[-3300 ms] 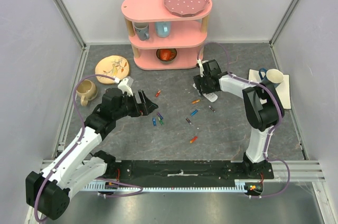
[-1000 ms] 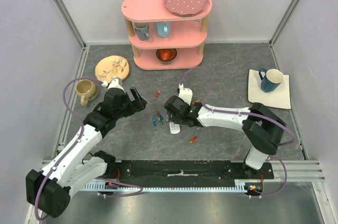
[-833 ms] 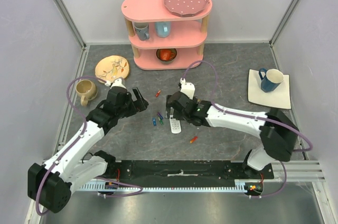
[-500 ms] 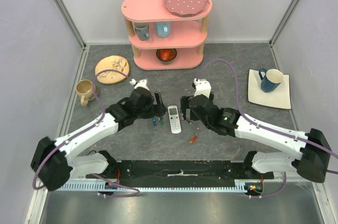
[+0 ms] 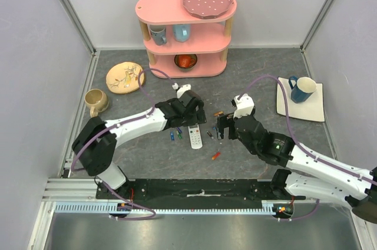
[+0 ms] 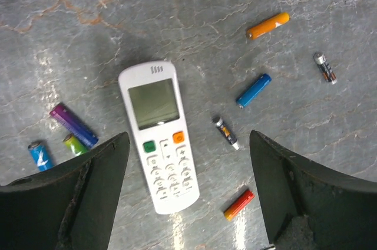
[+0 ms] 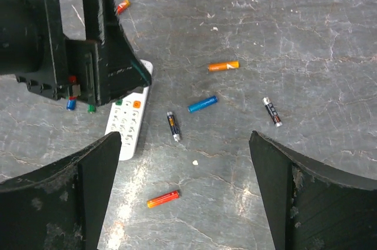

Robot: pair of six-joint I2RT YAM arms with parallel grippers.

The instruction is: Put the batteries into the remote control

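The slim white rectangular plastic remote control lies flat on the dark grey marbled worktop with its screen and buttons facing up. Its battery compartment cannot be seen.

Small cylindrical batteries lie loose around it. A purple cell, a green cell and a short blue cell are grouped close together just beside one long edge. Off the other long edge are a dark grey cell, a long blue cell, an orange cell, an orange-red cell and, farthest out, a second dark grey cell.

The left tool hangs over the remote control with its jaws spread wide and nothing gripped. In the left wrist view the handset sits between its fingers. The right tool is likewise spread wide and holds nothing. It is above the scattered cells, near the remote control.
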